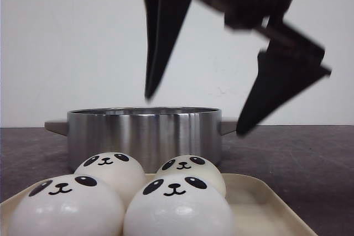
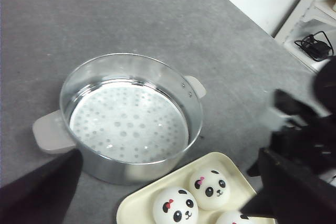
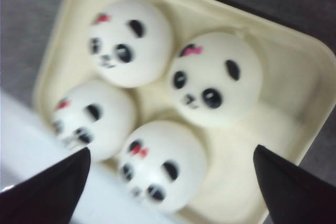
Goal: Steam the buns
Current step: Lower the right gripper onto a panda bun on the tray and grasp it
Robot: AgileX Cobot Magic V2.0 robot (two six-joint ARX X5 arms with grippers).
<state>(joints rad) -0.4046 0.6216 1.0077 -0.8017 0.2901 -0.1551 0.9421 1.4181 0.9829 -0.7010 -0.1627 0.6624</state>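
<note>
With all four buns (image 3: 173,103) packed touching each other on the cream tray (image 3: 294,77) just in front of the steel pot (image 1: 144,136), I've got my right gripper (image 3: 170,182) spread wide above them, holding nothing, so a sloppy descent could wedge a finger between two and shove the neighbour off. They're round domes with no long axis, sitting flat side down with faces tilted away from the pot. My left gripper (image 2: 168,187) looks open too, off beside the pot.
</note>
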